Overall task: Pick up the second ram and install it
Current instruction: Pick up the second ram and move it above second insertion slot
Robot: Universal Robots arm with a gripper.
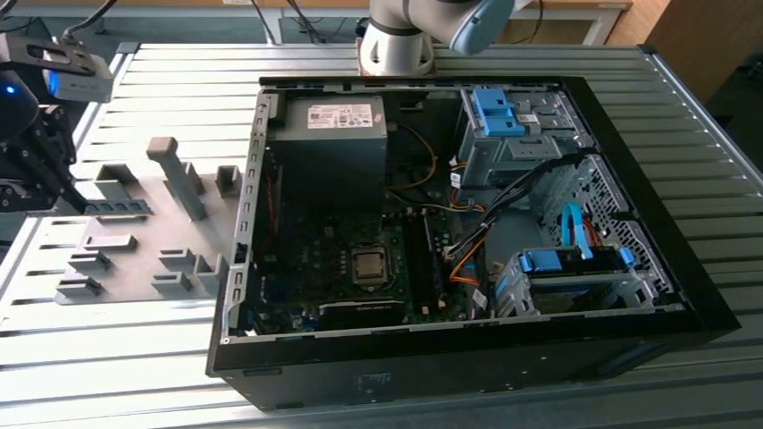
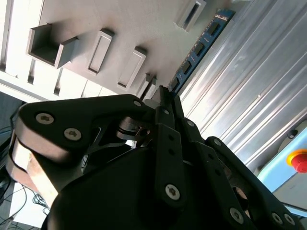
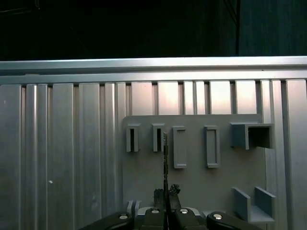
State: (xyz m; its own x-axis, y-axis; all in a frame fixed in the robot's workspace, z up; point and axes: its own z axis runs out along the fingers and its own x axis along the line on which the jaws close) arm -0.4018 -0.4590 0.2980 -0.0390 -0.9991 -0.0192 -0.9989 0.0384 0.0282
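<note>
The end effector [image 3: 165,192] is closed narrowly on the second ram [image 3: 165,158]. The ram is pinched between the fingertips [image 3: 158,196] and is seen edge-on in the first wrist view. In the second wrist view the blue-green strip [image 2: 201,44] reaches out well beyond the grip. So small a hold on so long a board is judged risky: a knock could pivot or slip it.

Whether its far edge is clear of the grey fixture plate [image 3: 192,187] cannot be told. If it is not, it could be dragged against the raised blocks [image 3: 179,146] and twisted.

Farther off, the memory slots [image 1: 420,259] are crowded by loose cables [image 1: 459,252]. A tilted board could be jammed there or a cable snagged.

In the exterior view the end effector is held low over the plate on the ribbed bench [image 1: 155,63], at the exterior view's left, well apart from the open computer case [image 1: 685,295]. The arm's base [image 1: 399,45] stands beyond the case.
</note>
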